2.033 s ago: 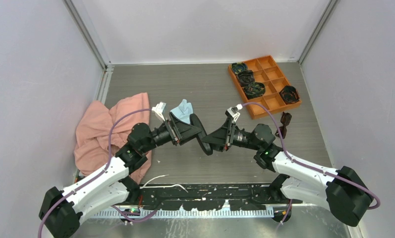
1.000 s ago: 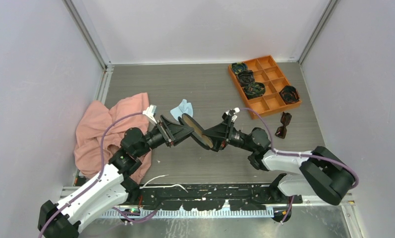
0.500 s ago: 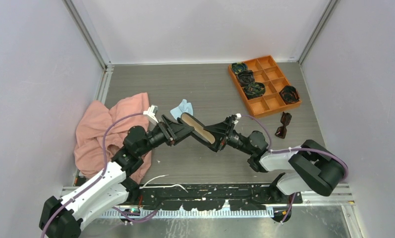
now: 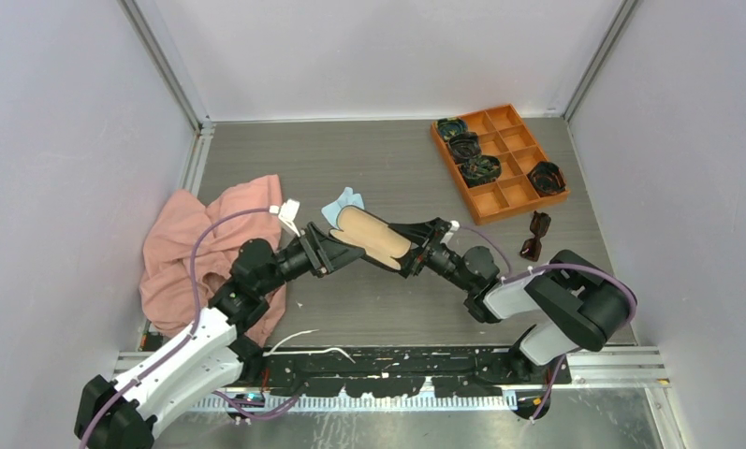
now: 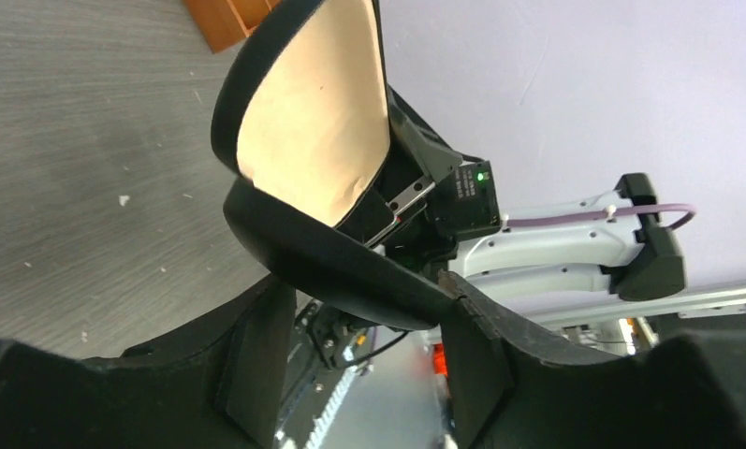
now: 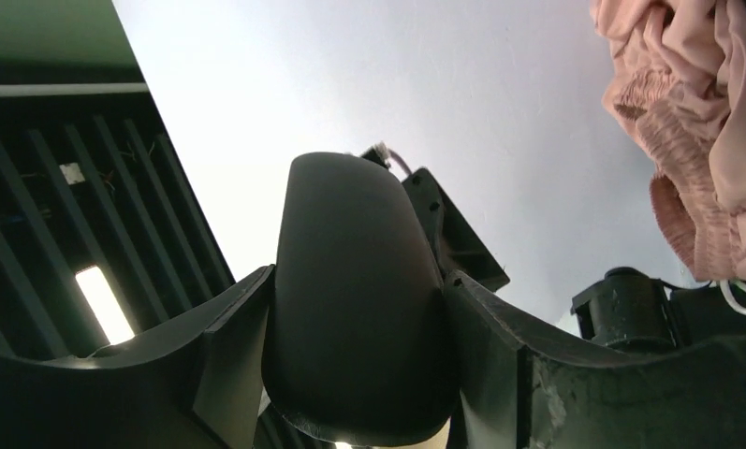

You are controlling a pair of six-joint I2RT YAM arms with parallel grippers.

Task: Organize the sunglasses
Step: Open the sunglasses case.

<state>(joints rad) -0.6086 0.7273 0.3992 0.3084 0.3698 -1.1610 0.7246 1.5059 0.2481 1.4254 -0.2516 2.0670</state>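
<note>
The black glasses case (image 4: 373, 236) is held above the table's middle, open, with its tan lining facing up. My left gripper (image 4: 336, 251) is shut on its left end and my right gripper (image 4: 417, 251) is shut on its right end. In the left wrist view the tan lining (image 5: 313, 131) stands up and a black case half (image 5: 350, 271) spans my left gripper (image 5: 359, 327). In the right wrist view the black shell (image 6: 359, 299) fills the gap of my right gripper (image 6: 358, 374). The folded sunglasses (image 4: 535, 236) lie on the table, behind the right arm.
An orange divided tray (image 4: 504, 119) at the back right holds several dark coiled bundles (image 4: 464, 145). A pink cloth (image 4: 205, 248) lies at the left, and a small light-blue cloth (image 4: 343, 203) lies behind the case. A white cable (image 4: 299, 337) lies near the front rail.
The case has swung open between the two grippers, from edge-on and dark to lying flat with its tan lining up. Both grippers have kept hold and dropped lower.
</note>
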